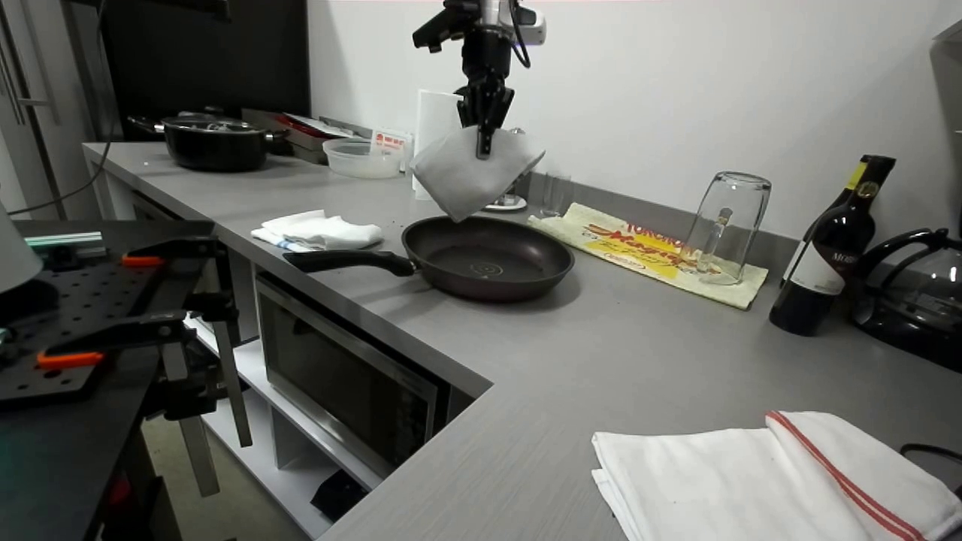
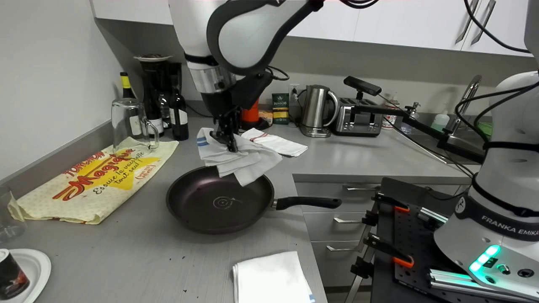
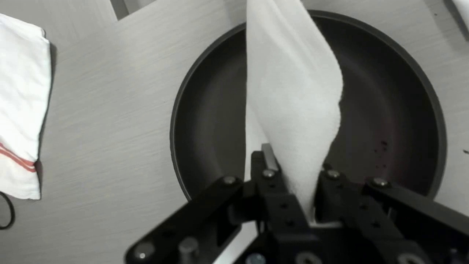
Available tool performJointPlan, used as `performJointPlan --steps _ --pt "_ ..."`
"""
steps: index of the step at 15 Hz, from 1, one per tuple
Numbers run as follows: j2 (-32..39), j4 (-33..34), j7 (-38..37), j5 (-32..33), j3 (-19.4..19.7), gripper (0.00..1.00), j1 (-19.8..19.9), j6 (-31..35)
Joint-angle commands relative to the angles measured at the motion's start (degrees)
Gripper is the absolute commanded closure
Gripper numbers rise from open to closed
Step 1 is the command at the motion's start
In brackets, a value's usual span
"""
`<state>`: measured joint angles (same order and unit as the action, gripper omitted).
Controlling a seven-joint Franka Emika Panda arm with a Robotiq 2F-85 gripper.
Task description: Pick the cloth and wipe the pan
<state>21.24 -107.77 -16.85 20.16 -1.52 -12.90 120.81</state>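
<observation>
Tool [image 1: 483,147] gripping white cloth [image 1: 452,176], which hangs over pan [image 2: 219,212] on bench [image 1: 609,361]; cloth-pan contact unclear. To wipe, you should lower until folds meet pan floor, press lightly, sweep across dark specks [image 3: 384,143]; heavy pressure may slide unbraced pan.

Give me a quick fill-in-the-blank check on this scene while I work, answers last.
The hand holds a cloth above the frying pan; the stripes on that cloth are ____.
A glass mug stands on a yellowish towel whose largest printed word reads ____.
At the lower right of an exterior view, a folded towel has stripes colored ____.
The appliance standing next to the kettle is a ____.
Missing words: blue; Magique; red; toaster.
</observation>
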Motion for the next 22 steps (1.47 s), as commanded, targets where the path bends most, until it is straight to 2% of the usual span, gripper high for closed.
performJointPlan --steps 1,7,13,22 --pt "5.0 1.9 -2.0 6.4 1.2 0.95 -1.5 -1.3" --pt "13.7 7.6 -6.7 14.6 4.5 0.95 -3.5 -0.4" --pt "18.1 12.6 -9.1 19.0 6.7 0.95 -3.8 -0.9" --pt "24.2 17.1 -11.0 17.2 7.3 0.95 -2.3 1.0"
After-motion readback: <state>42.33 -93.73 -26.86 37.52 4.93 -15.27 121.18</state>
